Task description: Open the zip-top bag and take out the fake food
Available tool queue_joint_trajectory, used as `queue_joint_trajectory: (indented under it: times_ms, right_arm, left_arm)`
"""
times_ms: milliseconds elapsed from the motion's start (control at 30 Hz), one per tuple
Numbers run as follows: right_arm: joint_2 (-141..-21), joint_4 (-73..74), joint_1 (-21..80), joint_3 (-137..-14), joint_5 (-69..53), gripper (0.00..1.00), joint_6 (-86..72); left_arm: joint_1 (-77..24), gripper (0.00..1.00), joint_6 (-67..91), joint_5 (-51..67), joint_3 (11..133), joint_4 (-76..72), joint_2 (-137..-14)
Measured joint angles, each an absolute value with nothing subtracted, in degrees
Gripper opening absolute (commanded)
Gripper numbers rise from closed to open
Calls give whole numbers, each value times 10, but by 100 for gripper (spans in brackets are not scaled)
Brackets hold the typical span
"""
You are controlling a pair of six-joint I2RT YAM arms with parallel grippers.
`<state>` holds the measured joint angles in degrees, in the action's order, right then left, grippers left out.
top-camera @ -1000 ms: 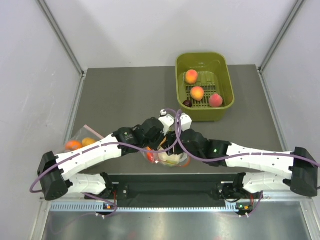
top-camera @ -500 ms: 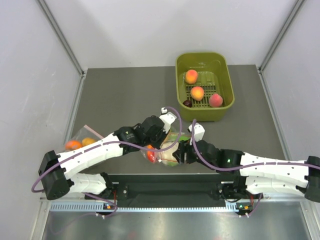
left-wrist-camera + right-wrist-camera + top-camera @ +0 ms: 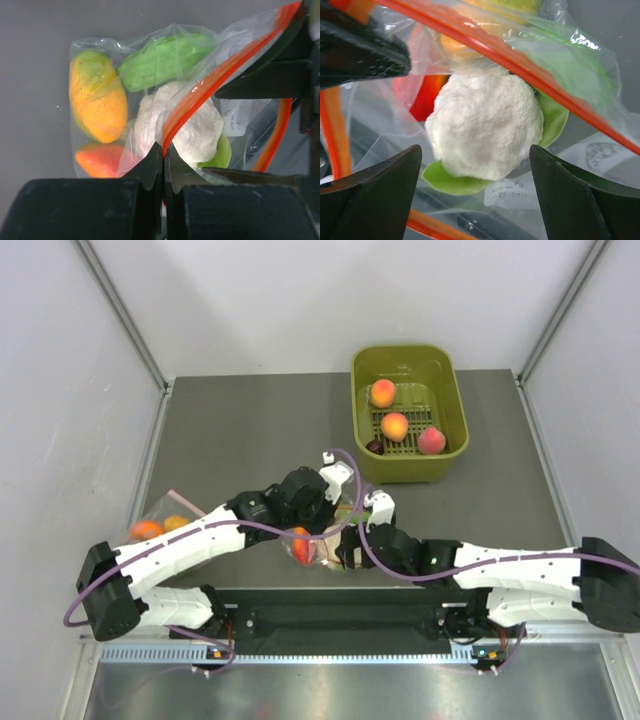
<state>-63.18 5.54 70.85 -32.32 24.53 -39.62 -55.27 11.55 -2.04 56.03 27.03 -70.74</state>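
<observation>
Jaws on left gripper [image 3: 164, 149] are clenched, pinching the bag [image 3: 150, 37] at one lip of its mouth, right by the orange-red zip strip [image 3: 210, 82]. Right gripper [image 3: 475, 152] jaws are spread wide, gripping nothing. Its fingers [image 3: 375, 195] sit at the open mouth, one each side of the white cauliflower [image 3: 485, 125] & close to it.

Bag is near the front edge of the table [image 3: 240, 430], btwn the two arms. Can't tell if it rests on the surface or hangs.

Inside w/ the cauliflower: green piece [image 3: 167, 60], yellow-orange piece [image 3: 97, 97], red piece [image 3: 100, 159].

Back, just right of centre – green bin [image 3: 410, 470] w/ three peaches [image 3: 395, 426] & a dark plum [image 3: 374, 447]. Left edge – 2nd clear bag [image 3: 165, 520] w/ orange fruit in it.
</observation>
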Motion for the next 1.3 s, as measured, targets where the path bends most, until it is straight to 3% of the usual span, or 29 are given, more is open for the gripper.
queue_joint_trajectory:
  times_ms: [167, 567, 633, 733, 800, 900, 1033, 1200, 1300]
  right_arm:
    - [-685, 36, 709, -336, 268, 100, -395]
    - [-787, -23, 710, -364, 314, 98, -411]
    - [-797, -37, 712, -364, 324, 90, -417]
    - [-809, -56, 712, -363, 332, 58, -421]
    - [-815, -70, 712, -359, 334, 47, -421]
    - [-818, -86, 712, -353, 335, 20, -419]
    - [-811, -86, 712, -350, 333, 15, -417]
    - [-760, -64, 712, -324, 329, 0, -411]
    - [-721, -40, 712, -306, 329, 0, -406]
  left_arm:
    - [-548, 0, 123, -5, 560, 270, -707]
    - [-536, 0, 130, 27, 557, 276, -703]
    - [-533, 0, 128, 26, 557, 278, -701]
    - [-533, 0, 127, 28, 557, 274, -700]
    - [-533, 0, 130, 38, 557, 268, -699]
    - [-535, 0, 131, 46, 557, 267, -699]
    - [-537, 0, 132, 39, 557, 267, -699]
    - [-537, 0, 132, 28, 557, 267, -702]
    - [-534, 0, 131, 21, 557, 266, -710]
